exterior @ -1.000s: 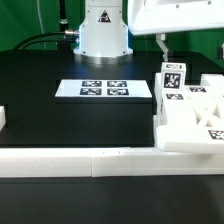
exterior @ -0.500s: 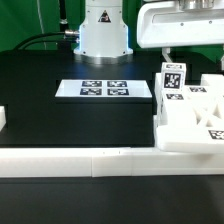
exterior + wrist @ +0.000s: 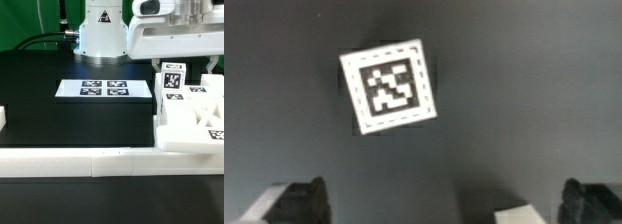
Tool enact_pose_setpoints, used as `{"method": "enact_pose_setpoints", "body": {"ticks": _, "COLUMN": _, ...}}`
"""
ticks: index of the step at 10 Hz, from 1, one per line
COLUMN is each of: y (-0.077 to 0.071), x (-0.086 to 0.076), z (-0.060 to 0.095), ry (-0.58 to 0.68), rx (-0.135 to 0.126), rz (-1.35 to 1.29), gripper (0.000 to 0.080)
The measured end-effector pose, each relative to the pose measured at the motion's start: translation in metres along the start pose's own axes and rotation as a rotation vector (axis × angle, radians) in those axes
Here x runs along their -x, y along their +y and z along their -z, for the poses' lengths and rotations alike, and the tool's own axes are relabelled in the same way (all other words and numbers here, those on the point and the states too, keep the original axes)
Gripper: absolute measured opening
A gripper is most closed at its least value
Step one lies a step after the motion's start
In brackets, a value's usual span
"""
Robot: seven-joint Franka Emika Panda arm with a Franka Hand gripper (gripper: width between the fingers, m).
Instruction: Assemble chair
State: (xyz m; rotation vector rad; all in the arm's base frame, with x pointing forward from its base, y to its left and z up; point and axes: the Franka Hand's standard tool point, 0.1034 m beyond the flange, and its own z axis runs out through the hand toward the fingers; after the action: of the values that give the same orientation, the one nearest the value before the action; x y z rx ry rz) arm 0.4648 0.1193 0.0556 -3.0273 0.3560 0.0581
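Pincer point(image 3: 423, 205) fingers stand spread wide and grasp nothing; in the wrist view the two dark fingertips point(image 3: 295, 200) sit far apart, with black tabletop point(image 3: 526, 90) and a white part's corner between them. Beyond the fingers, that view shows a white part carrying one black-and-white tag point(image 3: 393, 88), seen end-on and skewed. It looks like another part than the tagged post point(image 3: 172, 84) that stands upright in the exterior view, though I cannot be sure. In the exterior view the arm's white wrist housing point(image 3: 168, 35) hangs above the chair parts point(image 3: 190, 118), which are bunched together on the exterior view's right, against the low white border wall point(image 3: 80, 160) along the near edge. The bunch includes thick slabs and a braced frame; which pieces touch I cannot tell. A small white piece point(image 3: 3, 120) lies alone at the exterior view's left edge. The marker board point(image 3: 105, 89) lies flat mid-tabletop, well apart from the pincer. The robot base point(image 3: 100, 30) stands behind it. Judging by this, no joining shows; the step in hand seems to be reaching for a first part. Next, the pincer would need to centre over the tagged part in the wrist view, turn to match its skew, descend, and close.
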Motion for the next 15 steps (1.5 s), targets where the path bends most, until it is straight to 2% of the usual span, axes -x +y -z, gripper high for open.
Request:
{"method": "enact_pose_setpoints", "body": {"ticks": 3, "y": 0.001, "x": 0.0, "z": -0.002, "ry": 0.009, "rx": 0.002, "rz": 0.01, "gripper": 0.0649}}
{"method": "enact_pose_setpoints", "body": {"ticks": 5, "y": 0.003, "x": 0.022, "z": -0.022, "ry": 0.041, "rx": 0.018, "rz": 0.057, "gripper": 0.0649}}
{"method": "enact_pose_setpoints", "body": {"ticks": 6, "y": 0.005, "x": 0.024, "z": -0.026, "ry": 0.055, "rx": 0.023, "rz": 0.077, "gripper": 0.0649}}
{"method": "enact_pose_setpoints", "body": {"ticks": 10, "y": 0.01, "x": 0.023, "z": -0.031, "ry": 0.069, "rx": 0.029, "rz": 0.092, "gripper": 0.0649}}
{"method": "enact_pose_setpoints", "body": {"ticks": 13, "y": 0.023, "x": 0.026, "z": -0.046, "ry": 0.081, "rx": 0.05, "rz": 0.127, "gripper": 0.0649}}
{"method": "enact_pose_setpoints", "body": {"ticks": 15, "y": 0.029, "x": 0.028, "z": -0.049, "ry": 0.084, "rx": 0.057, "rz": 0.123, "gripper": 0.0649}}
